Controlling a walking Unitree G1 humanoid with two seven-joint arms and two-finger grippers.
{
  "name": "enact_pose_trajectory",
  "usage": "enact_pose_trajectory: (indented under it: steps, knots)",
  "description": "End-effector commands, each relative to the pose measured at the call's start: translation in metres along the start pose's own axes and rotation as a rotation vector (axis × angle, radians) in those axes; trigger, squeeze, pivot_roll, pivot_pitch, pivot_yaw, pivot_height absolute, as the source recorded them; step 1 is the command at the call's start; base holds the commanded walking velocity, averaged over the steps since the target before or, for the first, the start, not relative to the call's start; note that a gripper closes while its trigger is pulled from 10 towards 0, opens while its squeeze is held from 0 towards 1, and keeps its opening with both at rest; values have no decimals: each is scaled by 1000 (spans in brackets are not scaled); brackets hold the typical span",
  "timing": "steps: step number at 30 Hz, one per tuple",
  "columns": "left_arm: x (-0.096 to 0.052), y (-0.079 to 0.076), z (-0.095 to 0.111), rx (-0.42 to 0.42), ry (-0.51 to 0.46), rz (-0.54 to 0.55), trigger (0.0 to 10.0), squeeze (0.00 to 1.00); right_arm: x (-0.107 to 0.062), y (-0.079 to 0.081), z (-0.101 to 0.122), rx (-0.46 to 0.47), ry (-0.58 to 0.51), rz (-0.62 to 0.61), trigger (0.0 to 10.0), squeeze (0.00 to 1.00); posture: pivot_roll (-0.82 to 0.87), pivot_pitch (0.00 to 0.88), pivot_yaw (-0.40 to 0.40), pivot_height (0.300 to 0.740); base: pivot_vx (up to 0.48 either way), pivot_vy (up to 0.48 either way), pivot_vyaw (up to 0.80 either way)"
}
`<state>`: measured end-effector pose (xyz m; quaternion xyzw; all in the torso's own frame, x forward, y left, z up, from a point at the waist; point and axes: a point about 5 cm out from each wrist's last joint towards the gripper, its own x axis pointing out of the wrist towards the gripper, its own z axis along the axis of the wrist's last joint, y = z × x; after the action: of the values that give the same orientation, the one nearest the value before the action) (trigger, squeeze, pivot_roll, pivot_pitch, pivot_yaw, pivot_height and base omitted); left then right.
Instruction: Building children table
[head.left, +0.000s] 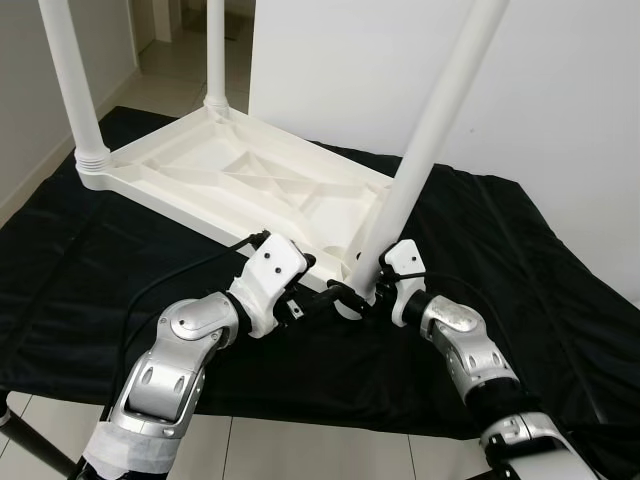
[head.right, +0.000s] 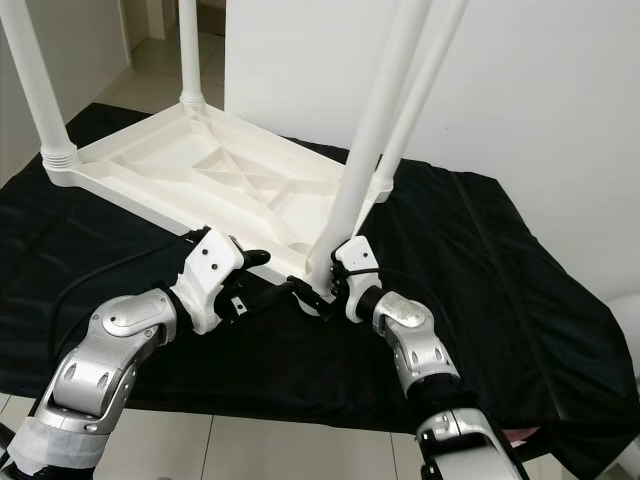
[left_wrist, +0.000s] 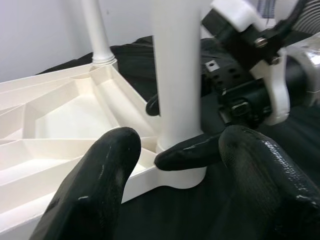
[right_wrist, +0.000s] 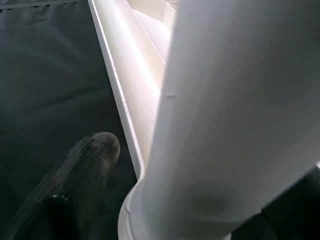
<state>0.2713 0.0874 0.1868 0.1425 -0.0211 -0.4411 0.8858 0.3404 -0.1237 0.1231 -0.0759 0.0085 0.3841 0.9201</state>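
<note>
My right gripper (head.left: 368, 292) is open around the near leg (head.left: 430, 130) at the tabletop (head.left: 240, 180) corner; my left gripper (head.left: 335, 297) is hovering open beside it.

The table (head.left: 240, 180) is all white, and its legs (head.left: 425, 150) are white too. It lies on a black cloth (head.left: 520, 260) with no pattern. The wall (head.left: 560, 90) is plain white. The floor (head.left: 170, 65) has pale tiles, and near the robot the tiles (head.right: 250, 445) are white with thin grey lines between them. The arms (head.left: 180, 360) are shiny silver with white parts near the wrists. The fingers (left_wrist: 100, 185) are black and a bit shiny. Black wires (head.left: 170, 280) run along the left arm.
</note>
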Motion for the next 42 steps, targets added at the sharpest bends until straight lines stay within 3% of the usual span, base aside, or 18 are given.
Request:
enact_pose_trajectory:
  steps: [1, 4, 5, 6, 7, 20, 22, 26, 28, 33, 35, 36, 37, 40, 41, 42]
  knots:
    - [2, 5, 3, -1, -4, 97, 10000, 0, 7, 2, -1, -16, 24, 38, 10000, 0, 115, 0, -164, 740, 0, 0, 0]
    - [2, 6, 3, 0, -5, 101, 10000, 0, 14, 3, -1, -8, 24, 68, 10000, 0, 116, 0, -163, 740, 0, 0, 0]
    - [2, 6, 4, 0, -5, 102, 10000, 0, 16, 4, 0, -4, 20, 78, 4157, 0, 119, 0, -163, 740, 0, 0, 0]
    - [2, 6, 4, 0, -5, 102, 10000, 0, 16, 4, 0, -4, 20, 78, 4157, 0, 119, 0, -163, 740, 0, 0, 0]
    - [2, 5, 5, 0, -7, 101, 10000, 0, 18, 5, 0, 10, 9, 97, 0, 0, 123, 0, -168, 740, 0, 0, 0]
    - [1, 4, 4, -16, -7, 112, 10000, 0, 4, -3, -14, 77, 30, 31, 0, 0, 110, 0, -174, 740, 0, 0, 0]
    - [1, 3, 3, -21, -6, 110, 10000, 0, -2, -7, -21, 102, 64, -85, 0, 0, 86, 0, -167, 740, 0, 0, 0]
    - [1, 2, 3, -24, -6, 108, 10000, 0, -5, -9, -24, 111, 74, -137, 0, 0, 82, 0, -164, 740, 0, 0, 0]
    - [3, 0, 3, -31, -5, 95, 10000, 0, -12, -9, -26, 128, 66, -320, 0, 0, 63, 0, -155, 740, 0, 0, 0]
    - [4, -1, 2, -35, -5, 86, 10000, 0, -17, -9, -29, 171, 69, -470, 0, 0, 53, 0, -149, 740, 0, 0, 0]
    - [6, -2, 2, -38, -6, 75, 10000, 0, -22, -13, -31, 186, 83, -631, 0, 0, 41, 0, -139, 740, 0, 0, 0]
    - [6, -2, 2, -38, -6, 75, 10000, 0, -22, -13, -31, 186, 83, -631, 0, 0, 41, 0, -139, 740, 0, 0, 0]
    - [7, -3, 2, -39, -7, 70, 10000, 0, -25, -15, -32, 189, 90, -710, 0, 0, 41, 0, -139, 740, 0, 0, 0]
    - [7, -3, 2, -39, -7, 70, 10000, 0, -25, -15, -32, 189, 90, -710, 0, 0, 41, 0, -139, 740, 0, 0, 0]
    - [8, -3, 2, -40, -8, 63, 10000, 0, -29, -17, -34, 184, 97, -806, 0, 0, 29, 0, -133, 740, 0, 0, 0]
    - [8, -3, 2, -40, -8, 63, 10000, 0, -29, -17, -34, 184, 97, -806, 0, 0, 29, 0, -133, 740, 0, 0, 0]
